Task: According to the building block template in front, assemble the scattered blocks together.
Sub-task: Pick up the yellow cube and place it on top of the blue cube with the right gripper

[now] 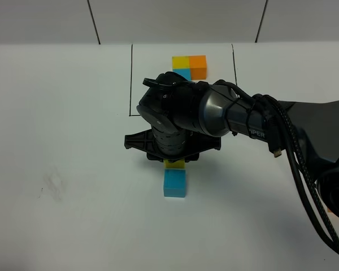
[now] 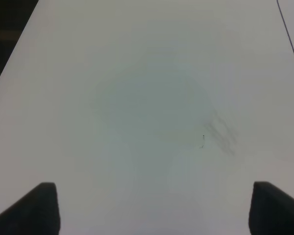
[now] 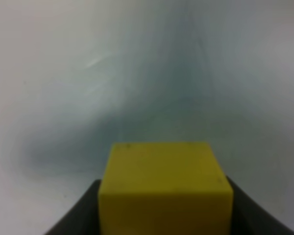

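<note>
Over the worktop the right arm hides part of the template. The right jaws clamp the yellow block just behind the blue block; releasing skewed could knock blue askew. Left jaws gape, empty.

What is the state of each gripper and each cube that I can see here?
Right gripper: shut on the yellow cube.
Left gripper: open, empty, above the table.
Yellow cube: gripped, close beside the blue cube.
Blue cube: free, flat on the table.
Template: joined, partly hidden by the arm.
</note>
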Controlling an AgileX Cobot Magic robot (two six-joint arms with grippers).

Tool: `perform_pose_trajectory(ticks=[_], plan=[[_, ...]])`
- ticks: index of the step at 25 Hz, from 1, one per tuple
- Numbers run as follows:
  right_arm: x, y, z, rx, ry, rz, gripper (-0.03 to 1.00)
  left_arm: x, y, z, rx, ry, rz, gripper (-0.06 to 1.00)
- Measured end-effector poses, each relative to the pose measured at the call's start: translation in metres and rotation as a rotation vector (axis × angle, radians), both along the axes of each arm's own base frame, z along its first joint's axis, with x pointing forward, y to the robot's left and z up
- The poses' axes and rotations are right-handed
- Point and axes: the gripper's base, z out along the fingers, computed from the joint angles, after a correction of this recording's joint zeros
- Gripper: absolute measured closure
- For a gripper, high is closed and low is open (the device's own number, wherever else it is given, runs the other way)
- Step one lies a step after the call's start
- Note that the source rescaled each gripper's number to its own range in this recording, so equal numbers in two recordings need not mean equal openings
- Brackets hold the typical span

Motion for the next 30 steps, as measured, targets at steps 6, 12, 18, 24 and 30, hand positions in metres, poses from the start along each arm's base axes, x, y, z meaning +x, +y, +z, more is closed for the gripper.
perform_pose_trajectory(ticks=[6, 12, 18, 24, 30], plan=[[0.0001, 0.0001, -0.0072, -0.011, 0.012, -0.012, 0.93, 0.0, 0.0, 0.0, 0.0, 0.0, 0.0, 0.29], [0.0006, -0.0017, -0.007, -0.027, 0.006, -0.026, 0.93, 0.0, 0.0, 0.0, 0.0, 0.0, 0.0, 0.29], [0.0004, -0.0026, -0.007, -0.033, 0.007, -0.044, 0.93, 0.0, 0.0, 0.0, 0.0, 0.0, 0.0, 0.29], [-0.0008, -0.0017, -0.0073, -0.02, 0.021, -0.056, 0.93, 0.0, 0.0, 0.0, 0.0, 0.0, 0.0, 0.29], [-0.0011, -0.0016, -0.0074, -0.02, 0.025, -0.052, 0.93, 0.0, 0.0, 0.0, 0.0, 0.0, 0.0, 0.29]])
